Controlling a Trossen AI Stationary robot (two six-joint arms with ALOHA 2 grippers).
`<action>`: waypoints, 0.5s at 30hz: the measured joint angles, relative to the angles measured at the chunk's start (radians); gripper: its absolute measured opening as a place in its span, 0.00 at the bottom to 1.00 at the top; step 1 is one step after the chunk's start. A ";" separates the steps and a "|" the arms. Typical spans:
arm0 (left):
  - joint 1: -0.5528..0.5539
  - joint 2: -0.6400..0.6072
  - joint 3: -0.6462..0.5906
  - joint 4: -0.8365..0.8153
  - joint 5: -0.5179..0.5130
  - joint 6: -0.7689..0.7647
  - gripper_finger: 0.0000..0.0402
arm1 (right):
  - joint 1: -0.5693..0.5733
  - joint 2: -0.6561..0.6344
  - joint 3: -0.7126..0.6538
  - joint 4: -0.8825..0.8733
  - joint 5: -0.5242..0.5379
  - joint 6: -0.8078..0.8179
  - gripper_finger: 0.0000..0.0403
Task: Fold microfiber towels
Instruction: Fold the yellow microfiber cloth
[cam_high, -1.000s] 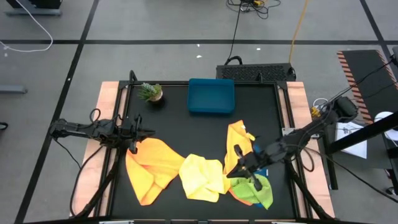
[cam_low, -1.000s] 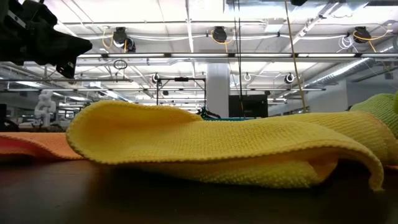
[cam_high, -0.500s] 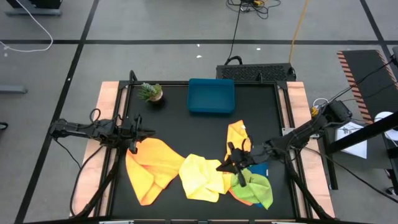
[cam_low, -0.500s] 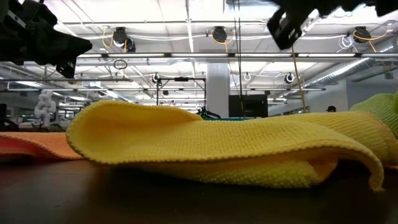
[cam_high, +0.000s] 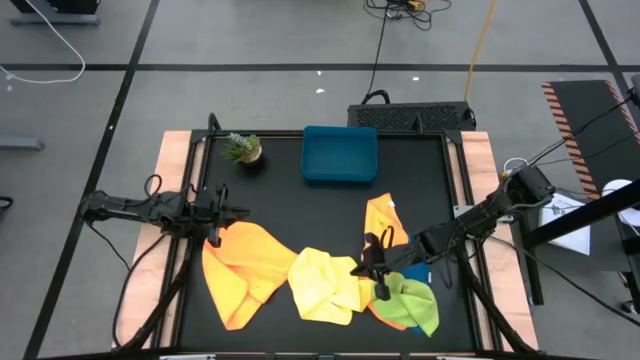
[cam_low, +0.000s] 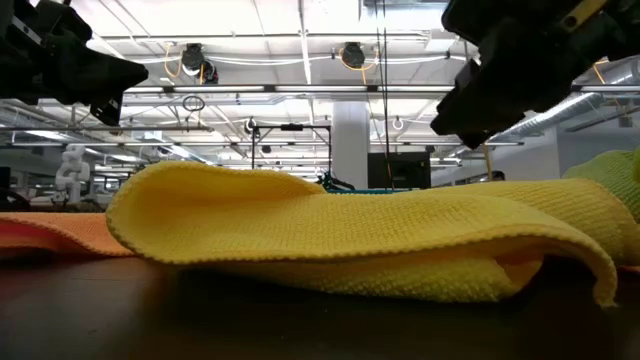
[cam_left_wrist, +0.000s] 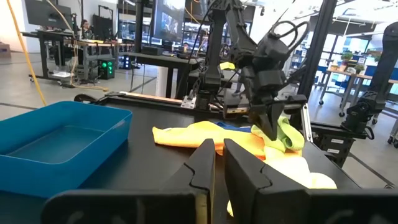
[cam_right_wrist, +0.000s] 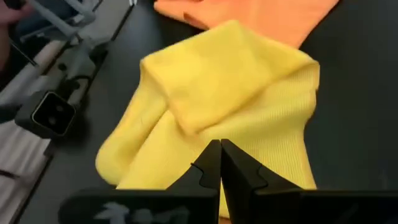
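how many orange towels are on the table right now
2. One orange towel lies spread at the table's left front, below the left gripper. The other orange towel lies right of centre, partly under the right arm. More could be hidden beneath the pile.

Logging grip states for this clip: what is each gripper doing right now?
Left gripper: closed, holding nothing, parked at the table's left edge.
Right gripper: closed, empty, over the yellow towel.
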 joint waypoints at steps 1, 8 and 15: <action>0.000 0.000 0.000 0.000 0.000 0.000 0.09 | 0.003 -0.001 0.000 -0.017 0.000 0.003 0.02; 0.000 0.000 0.000 0.000 0.000 0.000 0.09 | 0.024 0.008 0.000 -0.076 -0.015 0.090 0.13; 0.000 0.000 0.000 0.000 0.000 0.000 0.09 | 0.084 0.109 0.013 0.046 -0.023 0.115 0.18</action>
